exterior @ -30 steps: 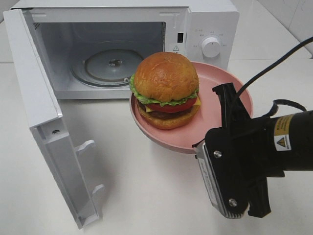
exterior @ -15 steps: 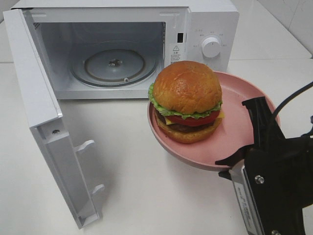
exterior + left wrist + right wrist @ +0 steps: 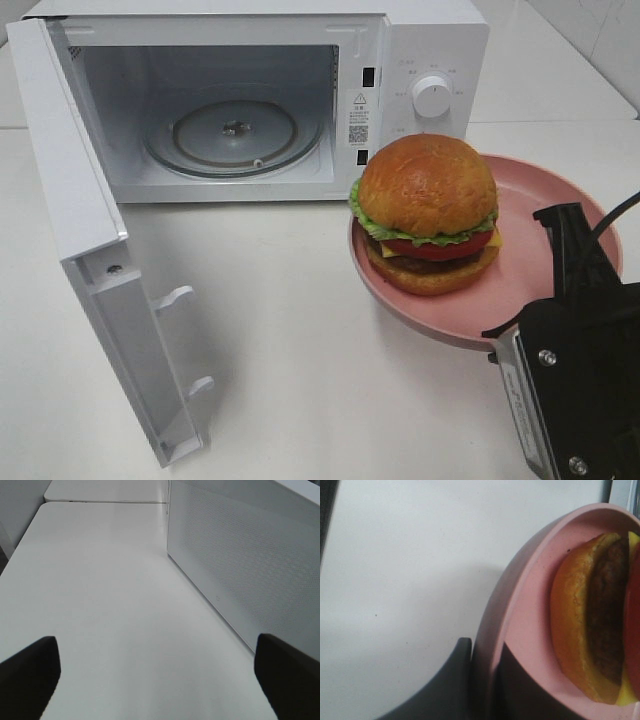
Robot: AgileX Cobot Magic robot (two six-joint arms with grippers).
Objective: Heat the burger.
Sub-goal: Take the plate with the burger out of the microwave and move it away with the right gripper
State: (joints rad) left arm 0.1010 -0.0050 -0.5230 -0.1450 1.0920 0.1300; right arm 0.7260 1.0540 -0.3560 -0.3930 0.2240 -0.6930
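The burger [image 3: 428, 228] sits upright on a pink plate [image 3: 520, 290], in front of the microwave [image 3: 260, 95] and below its control dial [image 3: 432, 96], outside the cavity. The right tool [image 3: 565, 262] is clamped on the plate's rim at the side away from the oven, one finger [image 3: 447, 685] under the rim and one on its inner face. The microwave door [image 3: 95, 250] stands wide open, showing the glass turntable [image 3: 235, 135]. The left tool [image 3: 160, 675] hovers over the bare white desk [image 3: 110, 605] beside the microwave's open door, its jaws spread wide and holding nothing.
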